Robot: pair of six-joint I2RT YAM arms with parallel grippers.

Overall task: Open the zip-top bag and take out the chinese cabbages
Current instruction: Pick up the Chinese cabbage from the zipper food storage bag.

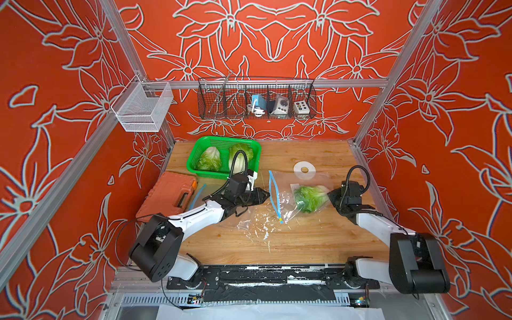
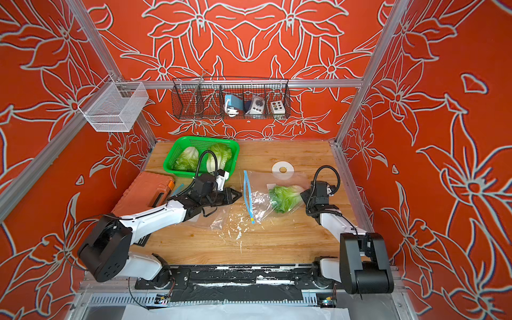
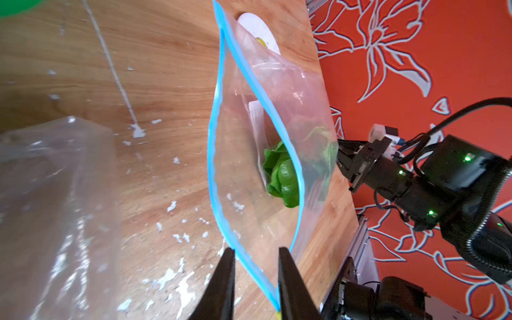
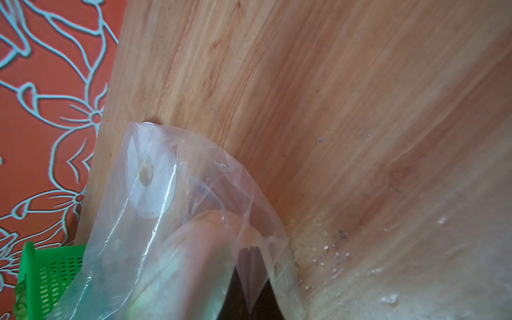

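The left gripper (image 2: 238, 195) and right gripper (image 2: 303, 194) flank a zip-top bag (image 2: 259, 194) on the wooden table (image 2: 277, 243). One chinese cabbage (image 2: 285, 198) lies inside; two more cabbages (image 2: 187, 159) (image 2: 223, 152) sit in a green basket (image 2: 173, 170).

Red floral walls (image 1: 277, 41), aluminium rail (image 1: 346, 83), wooden tabletop (image 1: 318, 241), black wire basket (image 1: 213, 108) on rail.

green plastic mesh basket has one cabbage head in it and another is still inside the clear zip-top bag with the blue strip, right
Not quite. The green plastic mesh basket holds two crinkled light-green cabbage heads, not one; both top views show them side by side. Another light-green cabbage head is indeed still inside the clear zip-top bag with the blue strip.
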